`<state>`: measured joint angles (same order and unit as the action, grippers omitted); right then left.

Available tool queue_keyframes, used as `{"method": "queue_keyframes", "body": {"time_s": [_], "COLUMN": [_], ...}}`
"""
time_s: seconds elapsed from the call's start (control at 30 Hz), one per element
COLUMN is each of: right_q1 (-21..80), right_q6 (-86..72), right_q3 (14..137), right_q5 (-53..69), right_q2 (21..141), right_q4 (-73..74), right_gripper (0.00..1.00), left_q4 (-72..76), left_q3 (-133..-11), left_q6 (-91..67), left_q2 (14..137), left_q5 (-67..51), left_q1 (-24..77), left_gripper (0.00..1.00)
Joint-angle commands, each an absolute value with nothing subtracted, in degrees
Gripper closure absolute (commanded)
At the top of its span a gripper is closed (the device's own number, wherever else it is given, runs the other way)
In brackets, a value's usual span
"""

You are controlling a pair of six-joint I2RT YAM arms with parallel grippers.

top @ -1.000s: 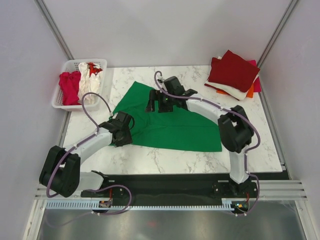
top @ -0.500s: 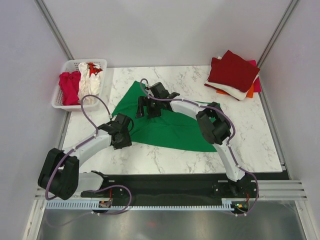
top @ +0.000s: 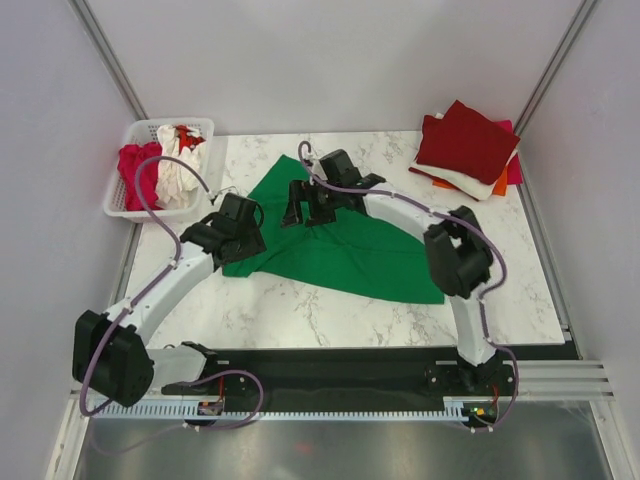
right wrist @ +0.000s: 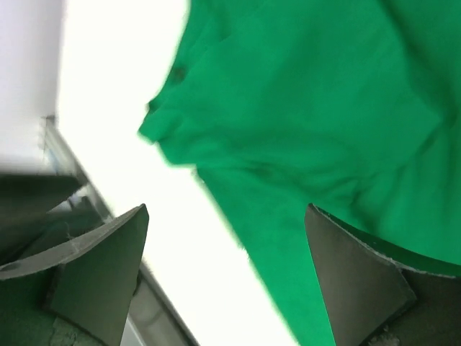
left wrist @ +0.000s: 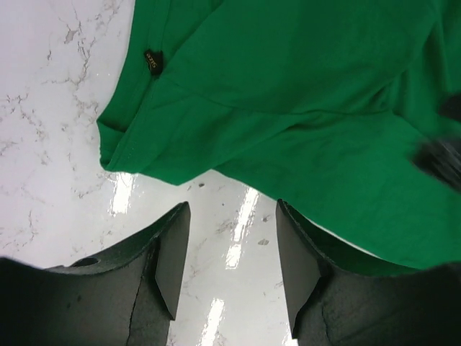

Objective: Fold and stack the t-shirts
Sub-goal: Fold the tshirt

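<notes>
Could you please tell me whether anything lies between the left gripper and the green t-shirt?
Nothing visible does. The left gripper hangs open over the marble table, and the green t-shirt lies just beyond its fingertips, with no other item between them.

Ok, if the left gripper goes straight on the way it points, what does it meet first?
Likely the green t-shirt, near its left end: the left gripper has open jaws pointing towards it. Its height above the table is hard to judge.

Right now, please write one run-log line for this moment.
left hand: open, empty | right hand: open, empty | green t-shirt: loose on table
</notes>
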<state>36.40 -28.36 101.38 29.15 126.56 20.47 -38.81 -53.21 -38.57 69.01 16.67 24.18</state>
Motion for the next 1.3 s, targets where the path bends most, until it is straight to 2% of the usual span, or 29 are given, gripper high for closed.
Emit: {"method": "queue_keyframes", "body": {"time_s": [0.0, 0.13, 0.3, 0.5, 0.7, 0.77, 1.0, 1.2, 1.27], "right_q1": [36.2, 34.5, 29.0, 20.7, 17.3, 14.6, 7.7, 7.6, 7.6], "right_q6": [-29.0, -30.6, -31.5, -31.6, -31.2, -32.1, -34.7, -33.8, -33.7], "right_q3": [91.6, 74.3, 57.2, 45.7, 42.9, 43.0, 41.6, 40.9, 40.8], "right_q5": [29.4, 21.4, 15.6, 7.6, 2.7, -3.4, -10.2, -8.2, -6.9], "right_q2": [107.3, 95.6, 89.7, 84.4, 85.2, 86.0, 85.9, 87.5, 87.7], "right_q4": [18.0, 16.3, 19.0, 19.2, 20.9, 23.8, 26.6, 26.9, 27.2], "right_gripper": [0.02, 0.02, 0.02, 0.02, 0.02, 0.02, 0.02, 0.02, 0.02], "left_q4": [-38.6, -36.0, -32.2, -29.4, -29.3, -29.4, -30.4, -30.4, -34.6], "left_q3": [-56.3, -56.5, -56.2, -57.5, -57.4, -54.8, -41.6, -34.8, -34.0], "left_q6": [-39.1, -38.9, -38.9, -38.9, -39.1, -39.6, -41.7, -41.7, -45.0], "left_q2": [74.3, 80.0, 86.3, 94.7, 99.3, 96.3, 80.8, 70.2, 67.9], "left_q5": [20.7, 21.0, 20.8, 19.9, 19.3, 17.8, 9.4, 9.4, 3.7], "left_q1": [23.1, 21.8, 19.3, 15.8, 14.8, 14.8, 14.9, 15.6, 16.9], "left_gripper": [0.41, 0.43, 0.44, 0.46, 0.47, 0.47, 0.46, 0.46, 0.45]}}
